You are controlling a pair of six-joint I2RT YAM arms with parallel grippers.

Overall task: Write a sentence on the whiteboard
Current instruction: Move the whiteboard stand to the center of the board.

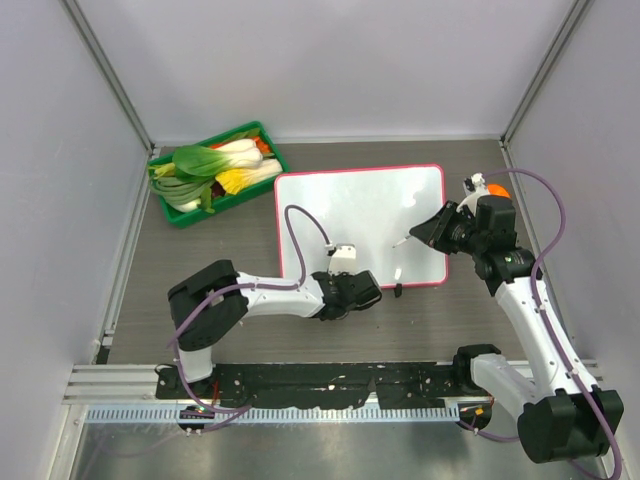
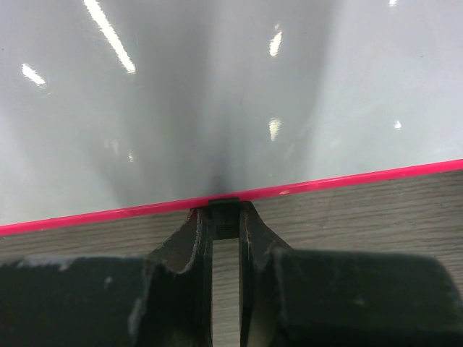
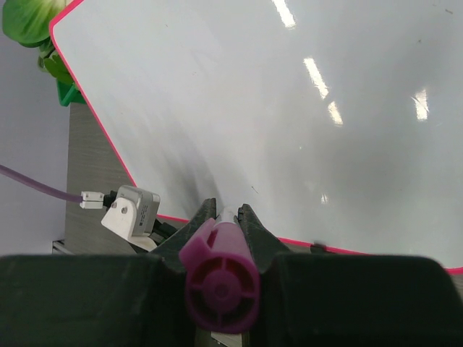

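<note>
Your left gripper (image 2: 225,217) is pinching the glossy white, pink-framed whiteboard (image 1: 360,205) by its edge.
And your right gripper (image 3: 226,211) is clamping a purple plastic marker (image 3: 219,282) over it.

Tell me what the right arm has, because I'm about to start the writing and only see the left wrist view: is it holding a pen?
Observer: Yes. The right fingers are closed on a purple marker, seen end-on in the right wrist view.
Operator: Where is its tip?
Observer: In the top view it points at the right half of the board, nearer the front edge. I cannot tell whether it touches.
Operator: Any writing on the board?
Observer: None shows in any view; the whole white surface looks blank.
</note>
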